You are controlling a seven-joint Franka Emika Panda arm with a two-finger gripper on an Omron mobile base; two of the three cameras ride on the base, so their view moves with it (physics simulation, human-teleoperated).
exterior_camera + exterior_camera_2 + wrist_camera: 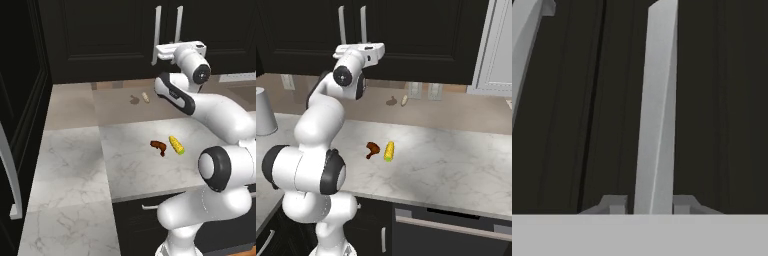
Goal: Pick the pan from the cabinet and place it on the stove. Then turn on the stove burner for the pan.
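a yellow corn cob (176, 145) lies on the marble desk (75, 165), a brown chicken drumstick (158, 146) just beside it (nearer the desk's middle); a grey canister (264, 112) stands well apart.

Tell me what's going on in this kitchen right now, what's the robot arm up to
The white robot arm is reaching up to the tall black cabinet above the marble counter. Its pincer has closed on one of the long silver bar handles, with a finger on either side of it. The doors look shut, and no pan or stove is visible from here. On the counter lie a corn cob and a small brown piece of food, untouched.
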